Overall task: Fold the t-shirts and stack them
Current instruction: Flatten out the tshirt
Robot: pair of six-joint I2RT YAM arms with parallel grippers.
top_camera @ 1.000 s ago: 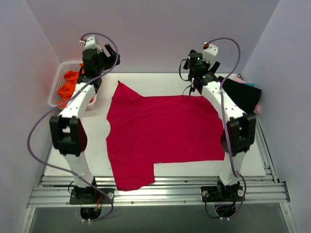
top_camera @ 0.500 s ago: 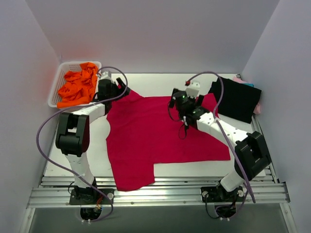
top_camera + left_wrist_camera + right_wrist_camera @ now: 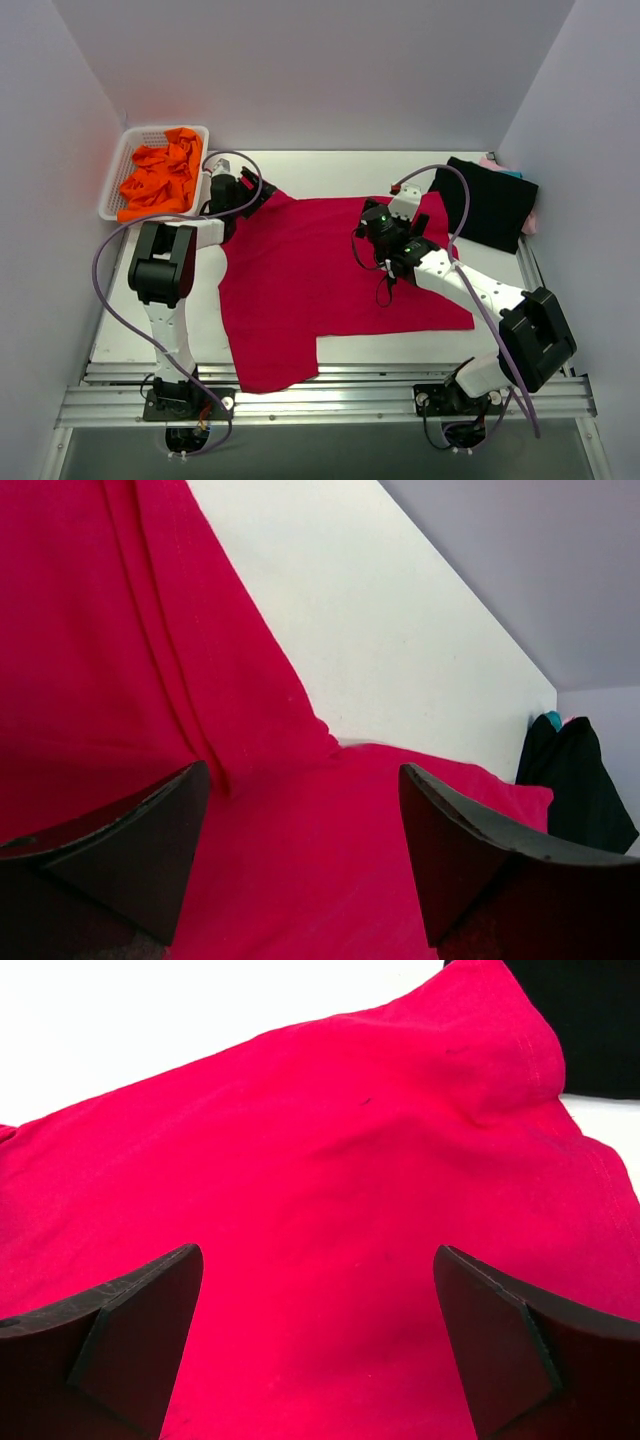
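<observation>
A large crimson-red t-shirt [image 3: 330, 280] lies spread flat on the white table, one sleeve toward the back left and its lower part reaching the near edge. My left gripper [image 3: 260, 197] hovers low over that back-left sleeve, open, with only red cloth [image 3: 300, 860] showing between its fingers [image 3: 130, 850]. Over the shirt's upper right part my right gripper [image 3: 383, 228] is also open, above bare red cloth [image 3: 330, 1160]. A folded black t-shirt [image 3: 490, 205] lies at the back right, with pink [image 3: 530, 222] and teal [image 3: 515, 173] cloth peeking from under it.
A white basket [image 3: 115, 170] at the back left holds crumpled orange cloth [image 3: 160, 175]. Grey walls close in the table on three sides. Metal rails [image 3: 320, 385] run along the near edge by the arm bases.
Both arms came down from raised poses at the back onto the red shirt. The left gripper now sits at the back-left sleeve, the right over the upper right part.
</observation>
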